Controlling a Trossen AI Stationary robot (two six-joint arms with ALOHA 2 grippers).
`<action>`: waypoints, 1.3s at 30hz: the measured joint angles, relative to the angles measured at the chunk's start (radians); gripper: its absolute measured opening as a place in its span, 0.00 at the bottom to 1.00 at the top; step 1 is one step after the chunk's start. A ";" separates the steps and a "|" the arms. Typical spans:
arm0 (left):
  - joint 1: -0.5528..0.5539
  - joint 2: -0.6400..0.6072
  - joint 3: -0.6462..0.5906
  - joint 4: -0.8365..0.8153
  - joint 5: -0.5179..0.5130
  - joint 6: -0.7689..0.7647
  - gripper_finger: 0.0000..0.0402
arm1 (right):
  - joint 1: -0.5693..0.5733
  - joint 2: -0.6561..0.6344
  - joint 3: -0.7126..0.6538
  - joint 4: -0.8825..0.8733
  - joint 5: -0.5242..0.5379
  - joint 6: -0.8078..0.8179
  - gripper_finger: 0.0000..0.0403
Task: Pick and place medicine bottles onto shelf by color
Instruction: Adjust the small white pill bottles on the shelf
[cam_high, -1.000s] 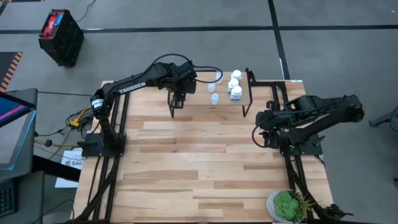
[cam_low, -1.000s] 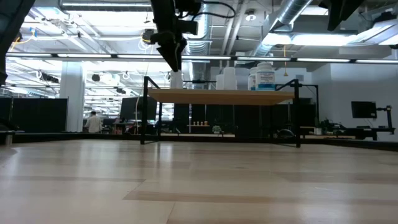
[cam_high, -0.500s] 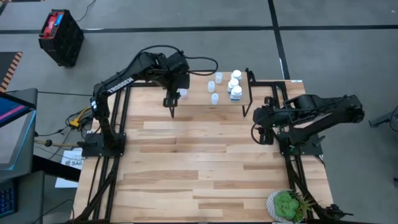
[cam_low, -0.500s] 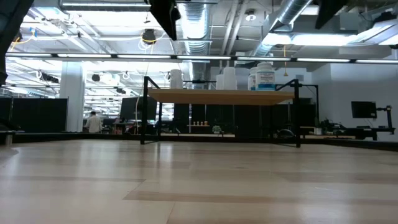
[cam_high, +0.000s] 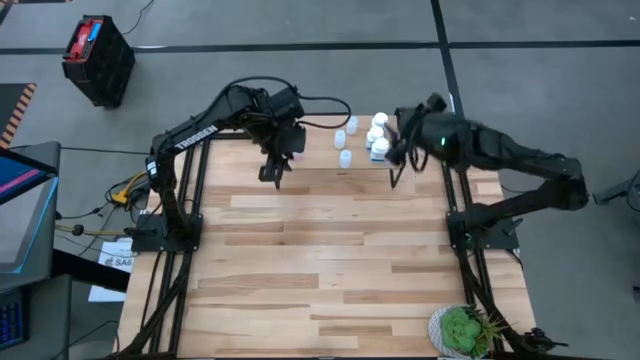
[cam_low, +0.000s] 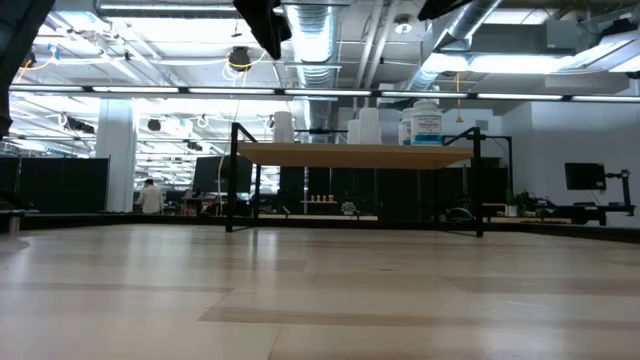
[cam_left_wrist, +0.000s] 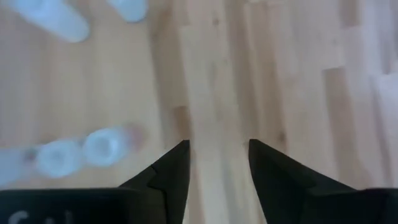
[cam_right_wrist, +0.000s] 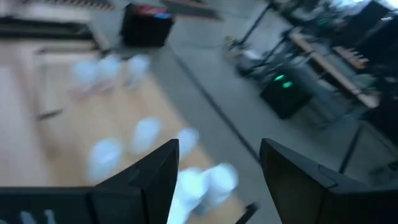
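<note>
The shelf (cam_high: 318, 152) stands at the table's far edge, a light-wood board on black legs (cam_low: 355, 155). On it stand three pale-blue bottles (cam_high: 344, 140) near the middle, three pale-blue bottles (cam_high: 295, 150) at its left end and three white bottles (cam_high: 378, 136) at its right end. My left gripper (cam_high: 275, 174) hovers open above the shelf's left end, its fingers (cam_left_wrist: 174, 168) empty. My right gripper (cam_high: 393, 150) hangs open over the shelf's right end beside the white bottles, which show blurred in its wrist view (cam_right_wrist: 208, 183).
A green potted plant (cam_high: 462, 330) sits at the table's near right corner. The wide wooden tabletop (cam_high: 320, 260) spreads in front of the shelf. A black crate (cam_high: 98, 58) lies on the floor beyond the far left corner.
My left gripper has risen from a pale-blue bottle at the shelf's left end, which stays standing there, and its fingers have drawn somewhat closer together. My right arm has swung from the table's right side toward the shelf's right end, its gripper tipping up toward level.
</note>
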 joint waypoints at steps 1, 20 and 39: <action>0.000 0.000 -0.004 0.002 0.023 -0.001 0.36 | -0.035 0.000 0.000 0.041 -0.013 -0.026 0.62; -0.137 -0.029 -0.016 0.004 -0.108 -0.200 0.07 | -0.381 0.161 0.116 0.067 -0.296 -0.073 0.62; -0.444 -0.853 -1.033 0.624 -0.394 -0.654 0.00 | -0.379 0.147 0.130 0.025 -0.296 -0.073 0.62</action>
